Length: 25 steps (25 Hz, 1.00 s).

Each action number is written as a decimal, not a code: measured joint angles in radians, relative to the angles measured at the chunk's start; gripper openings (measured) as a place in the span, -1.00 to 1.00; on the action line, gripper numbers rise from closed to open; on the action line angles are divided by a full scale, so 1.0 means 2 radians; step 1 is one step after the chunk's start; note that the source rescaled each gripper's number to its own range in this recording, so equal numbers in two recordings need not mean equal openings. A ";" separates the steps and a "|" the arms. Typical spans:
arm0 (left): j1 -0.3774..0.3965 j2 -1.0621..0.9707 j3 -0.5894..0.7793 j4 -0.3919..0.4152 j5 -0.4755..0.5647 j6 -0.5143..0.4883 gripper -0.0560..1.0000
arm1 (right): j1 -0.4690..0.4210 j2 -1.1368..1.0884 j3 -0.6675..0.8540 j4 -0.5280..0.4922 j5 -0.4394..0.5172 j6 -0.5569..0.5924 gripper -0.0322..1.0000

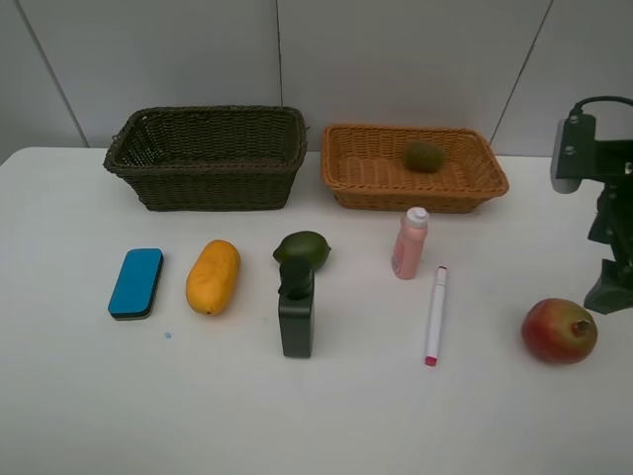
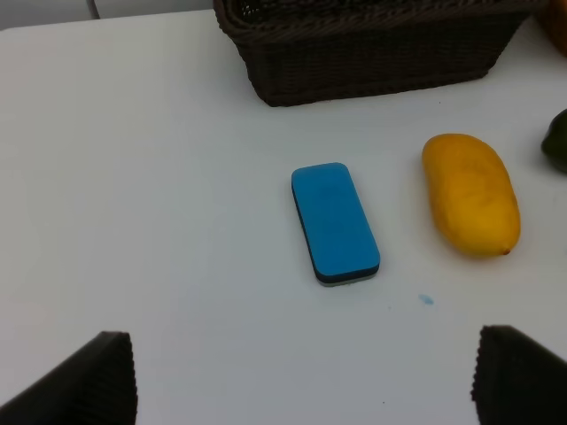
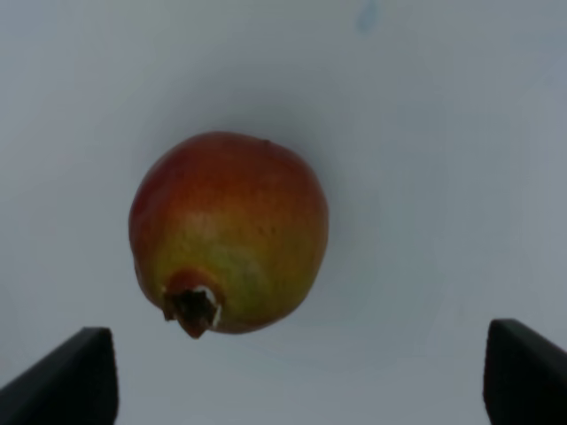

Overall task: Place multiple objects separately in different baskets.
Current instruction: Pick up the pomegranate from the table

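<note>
The right claw [image 3: 292,381] is wide open, the pomegranate [image 3: 229,232] close in front. The left claw [image 2: 306,381] is open too, the eraser [image 2: 335,223] ahead of it. Only the kiwi [image 1: 423,156] lies in the orange basket [image 1: 415,201]; seven things are left outside

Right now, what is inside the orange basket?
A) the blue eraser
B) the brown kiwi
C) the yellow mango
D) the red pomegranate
B: the brown kiwi is the only thing lying inside the orange basket, toward its back.
</note>
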 joint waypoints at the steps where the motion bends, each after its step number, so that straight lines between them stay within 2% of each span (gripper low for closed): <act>1: 0.000 0.000 0.000 0.000 0.000 0.000 1.00 | 0.000 0.000 0.005 0.000 -0.008 0.000 1.00; 9: 0.000 0.000 0.000 0.000 0.000 0.000 1.00 | 0.000 0.000 0.063 0.000 -0.065 -0.002 1.00; 18: 0.000 0.000 0.000 0.000 0.000 0.000 1.00 | 0.000 0.001 0.091 0.000 -0.114 -0.002 1.00; 25: 0.000 0.000 0.000 0.000 0.000 0.000 1.00 | -0.017 0.026 0.094 0.010 -0.132 -0.002 1.00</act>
